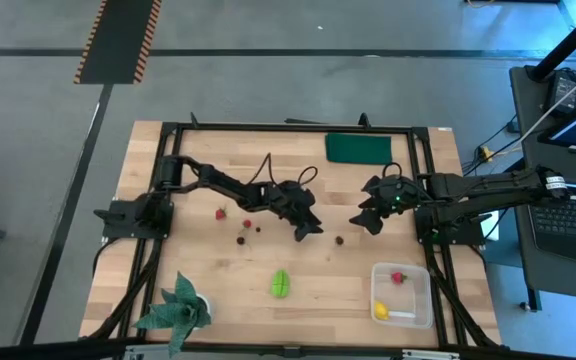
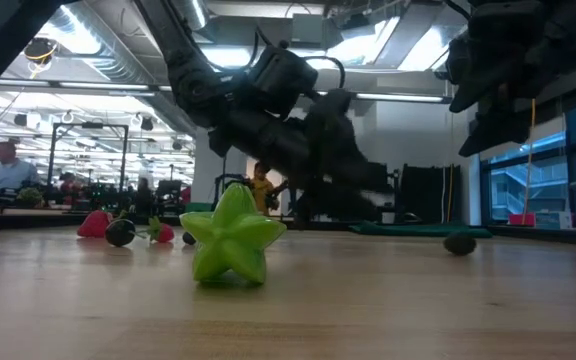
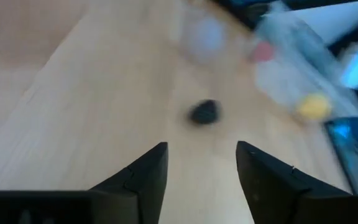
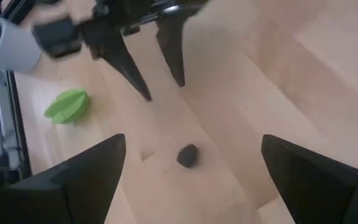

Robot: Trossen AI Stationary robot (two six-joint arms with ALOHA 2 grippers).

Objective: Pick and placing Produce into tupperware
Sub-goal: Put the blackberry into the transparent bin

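Bench [image 1: 168,200]: light wood top in a black frame, seen from above. Largest items first.

Tupperware [image 1: 417,296]: clear shallow box at the bench's front-right corner, close to the right frame rail. Holds a red berry [image 1: 398,277] toward its back and a yellow lemon-like piece [image 1: 380,311] at its front-left corner.

Potted plant [image 1: 178,305], front-left corner; dark green rectangle [image 1: 358,148], flat by the back edge.

Left pincer [image 1: 306,227]: mid-bench, fingers parted, nothing between them; wrist view shows a dark berry [image 3: 204,112] on the wood just ahead of the tips. Right pincer [image 1: 366,214]: just right of centre, spread wide, empty, hanging above the same berry, which lies betw. the two pincers.

Loose produce: green ridged piece [image 1: 281,283], front-centre, open wood all round it; red berries [image 1: 221,212] & small dark berries [image 1: 240,239] clustered left of centre, near the left arm's elbow. Wide bare wood betw. green piece and tupperware.
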